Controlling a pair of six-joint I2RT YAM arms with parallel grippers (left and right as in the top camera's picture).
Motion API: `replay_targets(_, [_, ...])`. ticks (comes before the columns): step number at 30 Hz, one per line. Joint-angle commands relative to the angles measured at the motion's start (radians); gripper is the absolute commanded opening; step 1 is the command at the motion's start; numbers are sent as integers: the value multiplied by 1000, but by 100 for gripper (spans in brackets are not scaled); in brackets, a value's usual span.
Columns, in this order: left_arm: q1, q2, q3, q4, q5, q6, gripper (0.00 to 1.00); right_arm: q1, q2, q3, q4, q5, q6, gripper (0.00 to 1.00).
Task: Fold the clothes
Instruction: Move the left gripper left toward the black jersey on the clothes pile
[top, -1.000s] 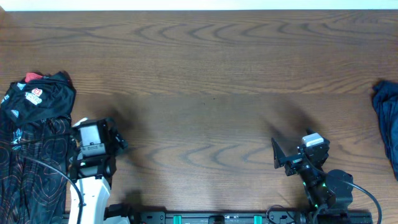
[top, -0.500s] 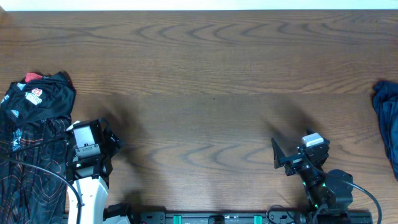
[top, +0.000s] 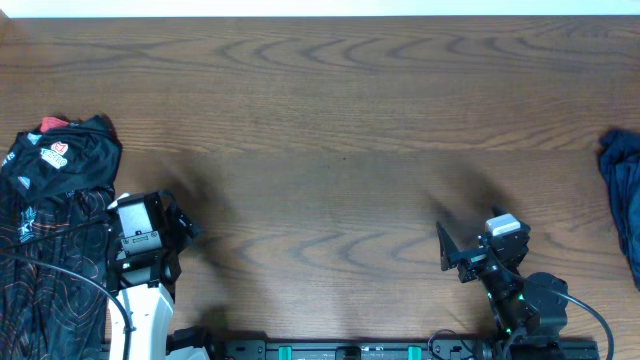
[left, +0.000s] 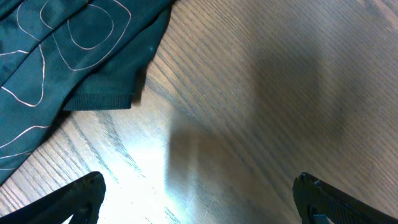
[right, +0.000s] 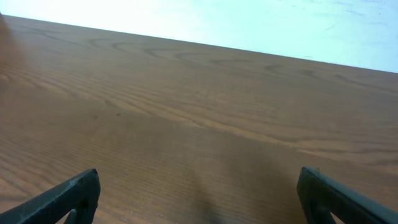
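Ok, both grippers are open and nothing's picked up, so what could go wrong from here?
The black jersey lies bunched at the left edge with a red piece peeking out; the left gripper may pinch extra layers or drag both. The dark blue garment sits at the right edge, partly out of frame; a pull might slide it off.

Site is presenting as a robotics lab. Left arm (top: 140, 300) and right arm (top: 515, 300) are standing on a rail (top: 330, 350) at the near edge of a wooden table (top: 330, 100); a plain white backdrop (right: 249, 18), possibly a wall, is showing beyond.
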Motion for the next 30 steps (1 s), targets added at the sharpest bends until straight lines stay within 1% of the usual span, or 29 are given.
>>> replay_targets(1, [5, -6, 23, 5, -2, -8, 98, 10, -8, -5, 1, 2, -12, 99])
replay_targets(6, [12, -6, 23, 8, -6, -8, 98, 9, -8, -5, 1, 1, -12, 99])
replay_targets(30, [138, -6, 22, 24, -6, -8, 98, 10, -8, -5, 1, 2, -12, 99])
